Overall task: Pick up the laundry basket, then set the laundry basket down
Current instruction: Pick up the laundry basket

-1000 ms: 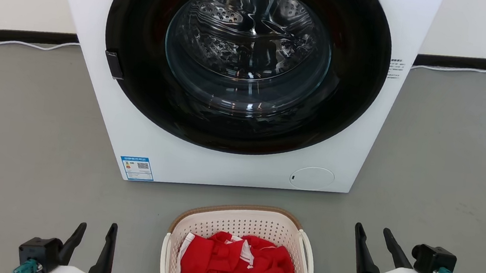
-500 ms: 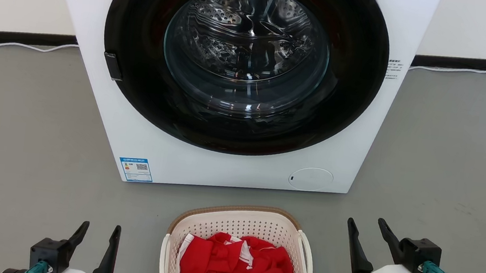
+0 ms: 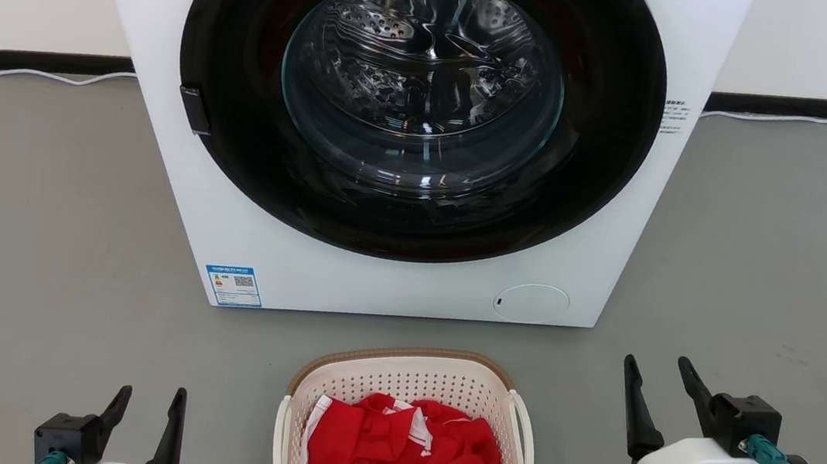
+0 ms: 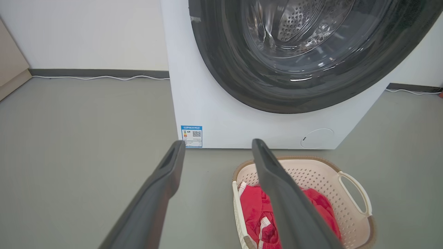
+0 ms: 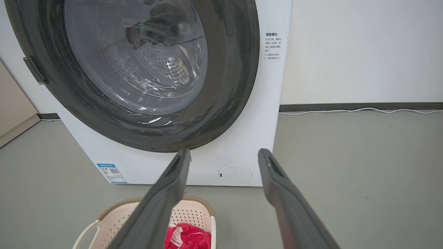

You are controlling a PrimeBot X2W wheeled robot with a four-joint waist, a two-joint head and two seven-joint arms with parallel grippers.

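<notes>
**Laundry basket before the lift.** The cream perforated plastic laundry basket (image 3: 408, 381), rounded-rectangular with a brown woven-look rim, stood on the grey floor (image 3: 31, 235) directly in front of me. It was near the white front-loading washer (image 3: 376, 290) but apart from it. A crumpled red garment with white trim (image 3: 407, 457) lay inside. The white left handle (image 3: 279, 435) and the white right handle (image 3: 521, 439) were both free.

**Hands.** My left hand (image 3: 152, 391) hung to the left of the basket, fingers spread and empty, well apart from the left handle. My right hand (image 3: 656, 361) hung to the right, likewise spread and empty. It sat farther forward than the left hand and was also clear of its handle. Neither hand touched the basket.

**Step in hand, as I judged it.** This was the approach before the pick-up, since the basket had not yet been lifted.

**Next move.**
- Each hand had to come inward and down to its own handle.
- One finger had to slip through each loop, and both hands had to close together so the lift would be level.
- I judged the load soft and light, but an uneven grip could tip the basket and spill the garment.
- The washer left little room for any forward swing.
</notes>
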